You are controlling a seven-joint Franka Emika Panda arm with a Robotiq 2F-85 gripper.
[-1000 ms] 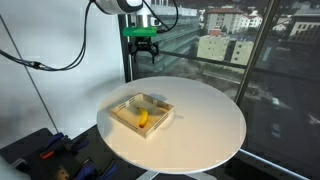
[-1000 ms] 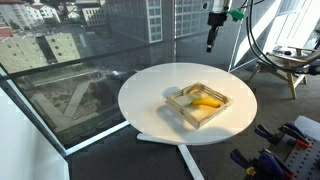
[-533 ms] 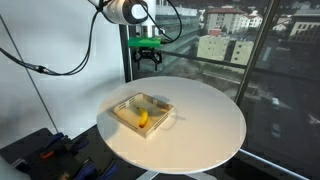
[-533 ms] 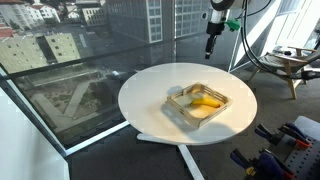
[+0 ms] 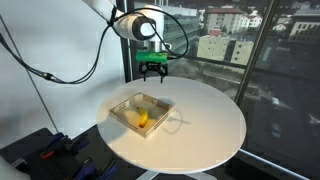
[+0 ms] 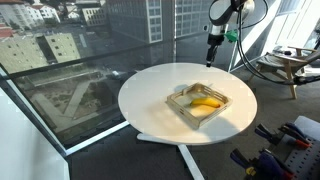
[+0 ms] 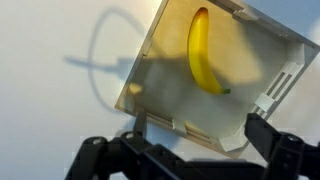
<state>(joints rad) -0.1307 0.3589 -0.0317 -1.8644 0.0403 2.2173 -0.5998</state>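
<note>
Well, my gripper (image 5: pixel 152 72) hangs spread wide and empty above the table (image 5: pixel 205 125) — the banana (image 7: pixel 204 50) lies flat in the shallow wooden tray (image 7: pixel 283 78), whose walls keep it from rolling.

Claw (image 5: pixel 152 74) hangs pointing down, jaws wide apart.

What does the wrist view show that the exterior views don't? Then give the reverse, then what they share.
Only the wrist view: the dark stem tip of the curved yellow banana and a looping cable shadow on the round white table. Only an exterior view: the table's full rim, the robot arm, and city buildings behind the glass. Both: the banana lying inside the shallow square pale tray, with the open black gripper hanging above, empty.
</note>
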